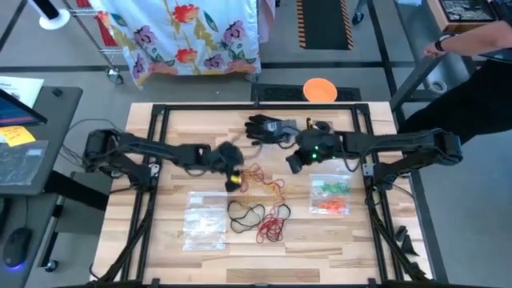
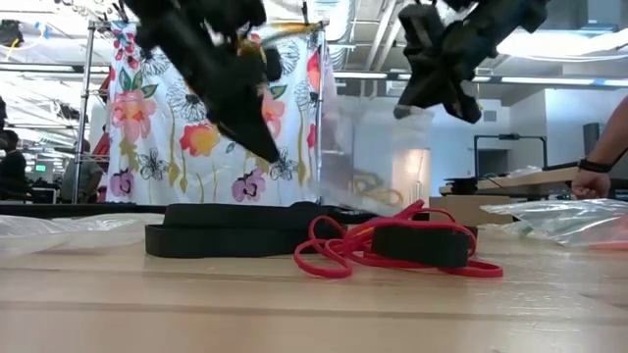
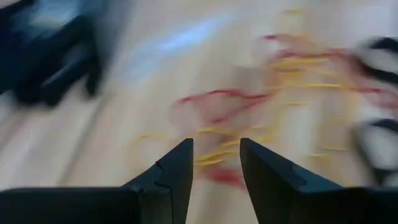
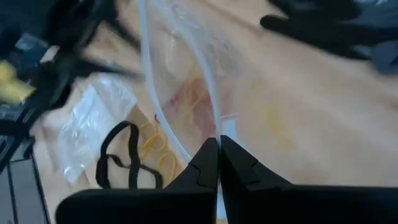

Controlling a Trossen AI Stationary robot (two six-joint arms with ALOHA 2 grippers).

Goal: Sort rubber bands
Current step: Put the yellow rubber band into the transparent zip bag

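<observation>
My left gripper hangs over the middle of the counter with its jaws narrowly apart and nothing between them. Just under it, towards 3 o'clock, lies the loose tangle of thin red, orange and yellow rubber bands. My right gripper is at 1 o'clock of that tangle; its jaws are pressed together on the edge of a clear, thin plastic bag and hold it lifted above the counter.

At 6 o'clock of the tangle lie thick black rubber loops and a bunch of red rubber loops. A clear plastic bag with green and orange bands lies at 4 o'clock, another clear bag at 7 o'clock, and a black glove at 12 o'clock.

I judge the bands very light, soft and stretchy; they will cling to each other and may spring away. I would pinch one strand at the outer edge of the tangle, where it lies alone, and lift slowly.
</observation>
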